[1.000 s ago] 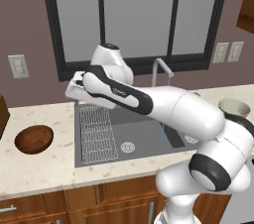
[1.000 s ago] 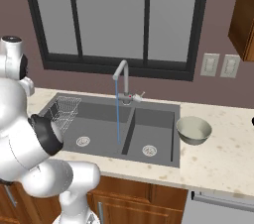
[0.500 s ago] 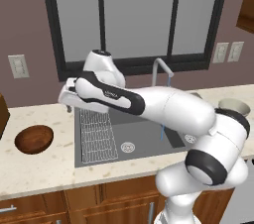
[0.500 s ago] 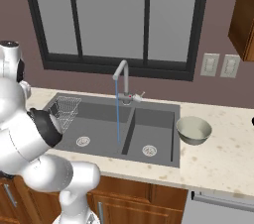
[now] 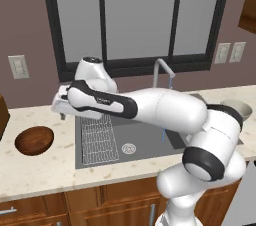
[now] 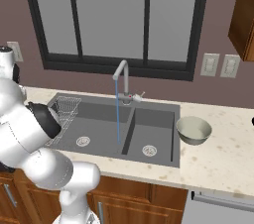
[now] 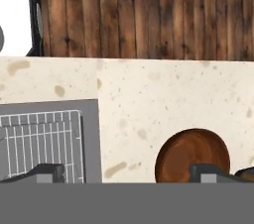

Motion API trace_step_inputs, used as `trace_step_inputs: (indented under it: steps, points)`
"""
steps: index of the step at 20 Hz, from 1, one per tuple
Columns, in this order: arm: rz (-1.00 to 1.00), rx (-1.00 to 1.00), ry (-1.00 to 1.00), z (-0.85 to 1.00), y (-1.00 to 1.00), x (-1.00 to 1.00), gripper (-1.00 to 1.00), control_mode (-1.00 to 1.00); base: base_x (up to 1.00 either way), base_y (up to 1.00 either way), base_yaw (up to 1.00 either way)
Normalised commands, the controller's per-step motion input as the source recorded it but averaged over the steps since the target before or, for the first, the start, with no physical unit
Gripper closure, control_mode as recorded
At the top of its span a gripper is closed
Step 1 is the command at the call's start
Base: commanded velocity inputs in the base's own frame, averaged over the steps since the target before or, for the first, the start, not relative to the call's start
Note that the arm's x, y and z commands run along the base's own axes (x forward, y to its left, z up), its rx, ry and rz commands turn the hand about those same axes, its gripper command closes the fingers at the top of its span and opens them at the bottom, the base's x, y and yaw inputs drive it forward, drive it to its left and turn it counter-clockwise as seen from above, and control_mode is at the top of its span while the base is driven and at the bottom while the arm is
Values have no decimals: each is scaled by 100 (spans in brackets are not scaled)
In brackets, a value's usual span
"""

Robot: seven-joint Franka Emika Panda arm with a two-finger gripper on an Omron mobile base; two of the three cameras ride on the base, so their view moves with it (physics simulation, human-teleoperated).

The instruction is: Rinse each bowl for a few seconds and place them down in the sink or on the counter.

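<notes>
Left base view has the arm stretched out over the left basin of the sink [image 5: 150, 142], its gripper [image 5: 62, 115] hanging above the counter [image 5: 45, 167] just left of the sink rim, jaws spread wide and empty. Further left of the sink, the wooden bowl [image 5: 34, 140] sits upright on the counter. Right of the sink rests the grey-green bowl [image 6: 193, 130]. A thin stream runs from the faucet [image 6: 121, 77] into the sink.
</notes>
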Motion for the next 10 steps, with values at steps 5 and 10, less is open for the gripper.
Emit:
trace_step_inputs:
  steps: [5, 10]
  points:
    - [0, -1, 0, -17, 21, 0, -100, -100, 0, 0, 0]
    - [0, 0, 0, -22, 17, 0, -100, -100, 0, 0, 0]
